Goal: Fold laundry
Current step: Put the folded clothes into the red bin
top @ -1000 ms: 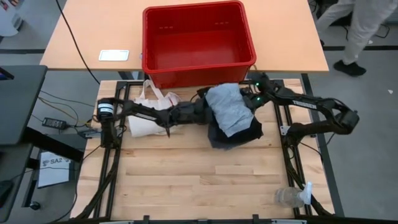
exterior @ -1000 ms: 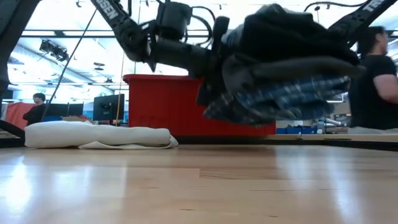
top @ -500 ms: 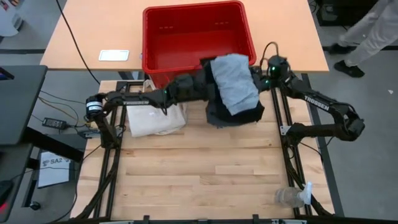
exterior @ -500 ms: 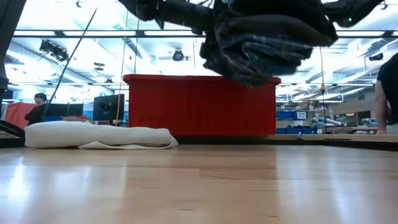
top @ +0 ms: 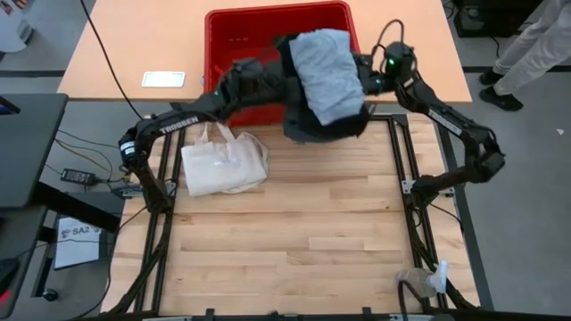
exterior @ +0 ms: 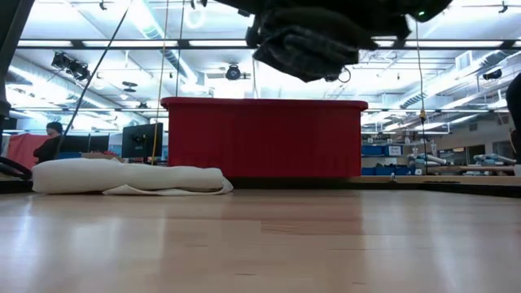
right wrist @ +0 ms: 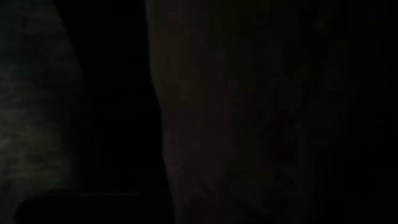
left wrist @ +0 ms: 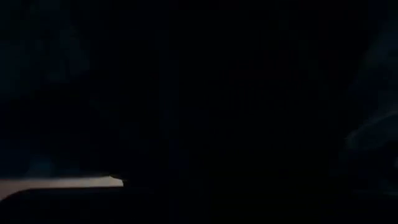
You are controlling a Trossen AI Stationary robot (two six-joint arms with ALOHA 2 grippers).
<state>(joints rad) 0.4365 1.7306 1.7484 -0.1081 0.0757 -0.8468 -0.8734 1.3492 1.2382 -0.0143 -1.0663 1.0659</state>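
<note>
A stack of folded laundry (top: 326, 89) hangs in the air between my two arms, over the near wall of the red bin (top: 259, 22). A light grey T-shirt (top: 328, 61) lies on top, with dark garments (top: 321, 125) under it. In the low view the stack (exterior: 309, 41) is high above the table, and a plaid layer shows at its underside. My left gripper (top: 278, 76) is buried in the stack's left side and my right gripper (top: 366, 78) in its right side. Both wrist views are dark, covered by cloth. My left gripper is shut on the stack's left side (top: 290, 85), coming in level from the table's left. The cloth hides the fingers and which layers they have. The stack is lifted clear and lies roughly level. My right gripper is shut on the stack's right side (top: 357, 89), coming in level from the right. Cloth covers the place of contact. Dark cloth (top: 312, 134) sags a little below the stack's near edge.
A cream tote bag (top: 223, 165) lies flat on the table's far left, also in the low view (exterior: 122, 175). A clear bottle (top: 417, 281) lies at the near right corner. The red bin (exterior: 260, 138) stands behind the table's far edge. A person's legs (top: 535, 36) show at the far right.
Both grippers have risen and gone toward the table's far edge with the laundry stack between them. The stack, which hung just above the table's far part, now hangs high over the red bin's near wall. It has stayed stacked with the grey T-shirt on top.
</note>
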